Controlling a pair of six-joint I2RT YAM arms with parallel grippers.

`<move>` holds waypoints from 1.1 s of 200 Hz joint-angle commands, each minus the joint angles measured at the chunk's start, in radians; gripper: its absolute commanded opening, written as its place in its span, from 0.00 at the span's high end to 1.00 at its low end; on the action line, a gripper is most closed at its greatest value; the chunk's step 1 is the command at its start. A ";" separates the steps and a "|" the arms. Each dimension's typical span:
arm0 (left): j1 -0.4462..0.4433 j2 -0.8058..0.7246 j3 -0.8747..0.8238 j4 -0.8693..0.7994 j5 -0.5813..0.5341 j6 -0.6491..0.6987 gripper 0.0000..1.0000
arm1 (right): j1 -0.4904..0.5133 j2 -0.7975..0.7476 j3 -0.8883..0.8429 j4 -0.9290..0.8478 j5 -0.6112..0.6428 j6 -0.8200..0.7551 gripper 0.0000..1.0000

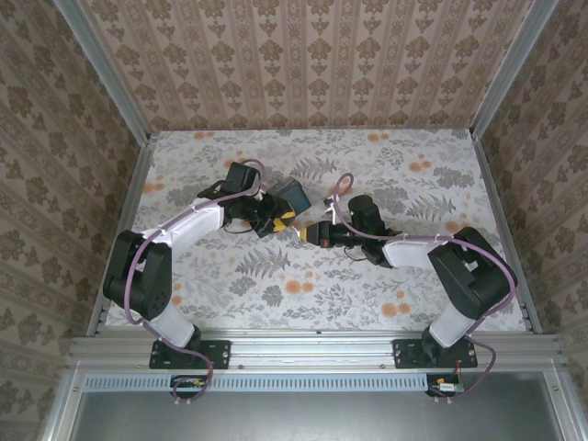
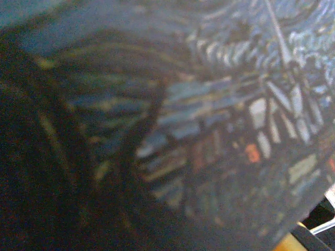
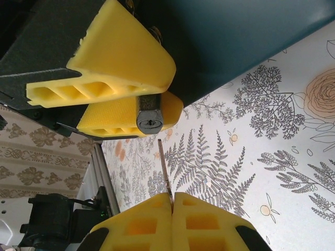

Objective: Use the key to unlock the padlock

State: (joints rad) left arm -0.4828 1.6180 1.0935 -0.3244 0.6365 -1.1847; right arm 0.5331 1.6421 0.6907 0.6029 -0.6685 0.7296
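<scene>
From the top external view, the left gripper (image 1: 278, 219) and right gripper (image 1: 306, 234) meet nose to nose at table centre. A dark blue box sits at 1 o'clock of the left fingers.

In the left wrist view, the box's swirl print (image 2: 209, 130) sits blurred, close against the lens.

In the right wrist view, the left gripper (image 3: 170, 91) clamps the padlock (image 3: 235, 42), its grey keyhole barrel (image 3: 149, 119) pinched between the yellow fingers. The right gripper (image 3: 172, 201) is closed tight on the key (image 3: 163, 167), whose blade points to 12 o'clock, its tip just beside the barrel at 5 o'clock and apart from it.

The step in hand looks like alignment before insertion. The next move likely calls for nudging the tip toward 11 o'clock onto the slot, then pushing straight in.
</scene>
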 commanded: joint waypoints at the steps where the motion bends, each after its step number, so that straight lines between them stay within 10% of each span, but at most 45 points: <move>1: 0.004 -0.041 -0.003 0.030 0.020 0.007 0.87 | 0.005 -0.007 0.026 0.049 -0.026 0.004 1.00; 220: 0.001 -0.058 -0.021 0.049 0.020 -0.014 0.88 | -0.012 0.046 0.056 0.087 0.018 0.047 1.00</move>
State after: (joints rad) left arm -0.4824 1.6070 1.0794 -0.2981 0.6277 -1.1896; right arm 0.5312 1.6714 0.7242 0.6167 -0.6651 0.7467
